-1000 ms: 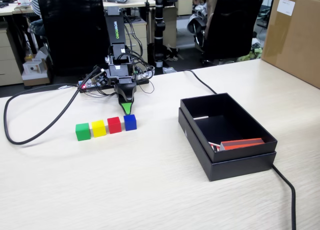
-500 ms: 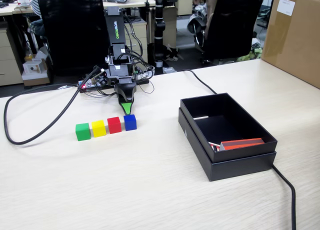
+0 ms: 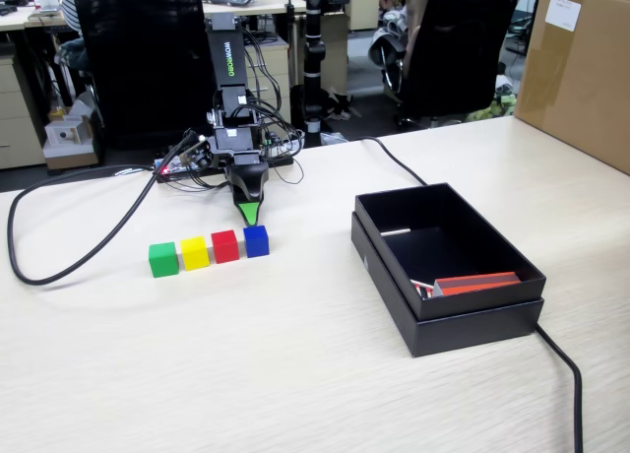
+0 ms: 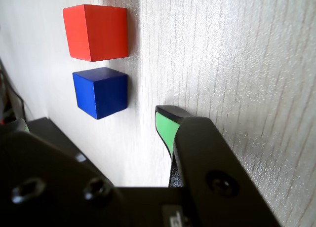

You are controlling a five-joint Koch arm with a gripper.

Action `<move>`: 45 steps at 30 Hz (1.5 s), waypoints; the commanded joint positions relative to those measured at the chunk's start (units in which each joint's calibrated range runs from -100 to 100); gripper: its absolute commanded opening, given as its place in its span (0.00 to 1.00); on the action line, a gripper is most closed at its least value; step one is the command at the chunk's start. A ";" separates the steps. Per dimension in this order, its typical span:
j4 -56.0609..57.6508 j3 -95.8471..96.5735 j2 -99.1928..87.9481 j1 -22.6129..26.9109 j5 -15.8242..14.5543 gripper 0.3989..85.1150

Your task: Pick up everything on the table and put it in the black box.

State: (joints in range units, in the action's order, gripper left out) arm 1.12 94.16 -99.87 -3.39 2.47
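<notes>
Gripper (image 3: 251,215), jaw state unclear, hovers just behind blue cube (image 3: 256,240)

- nothing visibly changes between the earlier fixed-view pictures and now
- the gripper (image 3: 252,215) sits at the same spot behind the blue cube (image 3: 256,240), and all four cubes lie as before

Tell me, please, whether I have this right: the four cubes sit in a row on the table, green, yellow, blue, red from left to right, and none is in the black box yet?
Not quite: the fixed view shows green cube, yellow cube, red cube, then blue cube. All four sit on the table, none in the black box.
</notes>
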 commanded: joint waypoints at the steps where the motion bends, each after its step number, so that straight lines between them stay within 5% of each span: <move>1: 1.43 1.85 -0.13 0.00 0.44 0.59; 24: 1.51 1.31 -0.13 -0.15 0.29 0.57; 35: 28.29 -27.34 4.23 -0.93 0.54 0.56; 45: 39.53 -44.93 17.89 -2.30 1.27 0.56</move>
State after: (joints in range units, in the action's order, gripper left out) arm 32.64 58.01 -84.60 -4.81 3.30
